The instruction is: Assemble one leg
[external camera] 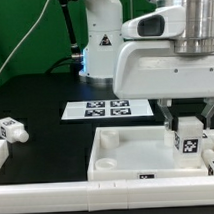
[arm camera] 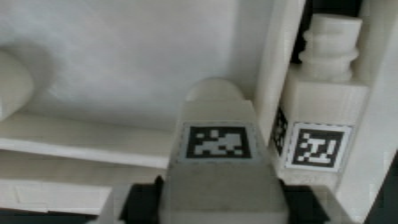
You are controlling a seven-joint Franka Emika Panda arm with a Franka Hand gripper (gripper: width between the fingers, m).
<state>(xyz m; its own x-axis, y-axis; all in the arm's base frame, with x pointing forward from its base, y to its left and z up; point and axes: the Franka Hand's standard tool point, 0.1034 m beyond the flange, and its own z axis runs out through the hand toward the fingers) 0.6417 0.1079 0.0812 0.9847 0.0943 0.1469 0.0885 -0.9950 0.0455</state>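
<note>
A robot gripper [external camera: 187,129] stands low over the right end of a white tray-like panel [external camera: 122,154] on a black table [external camera: 45,97]. Its fingers appear closed on a tagged white leg [external camera: 186,143], held upright, though the contact is partly hidden. Another leg [external camera: 9,127] lies far left. The marker board [external camera: 107,109] lies behind.

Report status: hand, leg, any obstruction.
Hand down over the panel's right corner, shut on tagged leg. Second leg loose at far left. Nothing in the way.
</note>
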